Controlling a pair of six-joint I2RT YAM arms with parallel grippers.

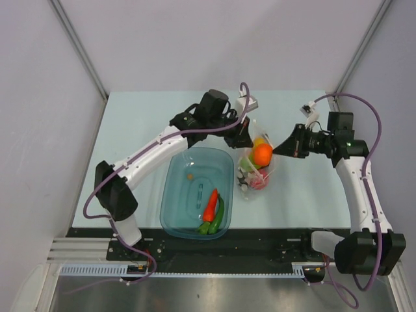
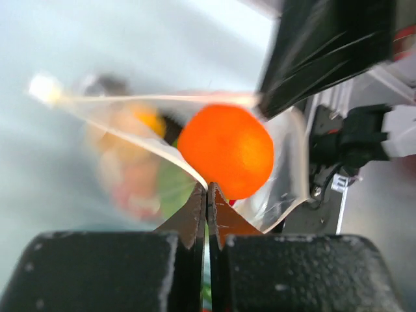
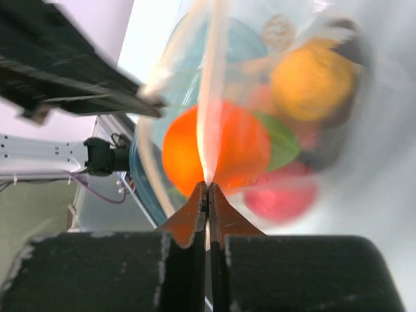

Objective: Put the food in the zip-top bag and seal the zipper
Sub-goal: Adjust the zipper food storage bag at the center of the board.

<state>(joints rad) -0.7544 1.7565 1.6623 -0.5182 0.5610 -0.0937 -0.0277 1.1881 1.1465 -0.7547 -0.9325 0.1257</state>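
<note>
I am pinching the zip-top bag [image 1: 258,177] at its mouth with both hands, so neither is free. My left gripper [image 2: 207,192] is clamped on one lip of the film, jaws pressed together with no gap showing, and my right gripper [image 3: 208,188] is clamped the same way on the pale zipper [image 3: 212,78]. The bag is sitting between my hands, just beside the right rim of the teal tub [image 1: 165,188] on the table [image 1: 130,130]. What I am watching is how the two lips are lying. From my right wrist the strip is running straight away from my fingertips. From my left wrist that same strip is crossing in front of me, apart from the lip I am holding, which is bowing toward me. The orange [image 2: 225,151] is sitting in that gap, between my left fingertips and the strip, high in the mouth, with the other pieces lying blurred beneath it. I am judging that the lips cannot be pressed together along their length while it is riding this high; whether it is fully below the strip I cannot tell. The red pepper [image 1: 210,204] and green pepper [image 1: 220,213] are lying in the tub, under my left arm and nearer that hand, so the filling is not finished.
</note>
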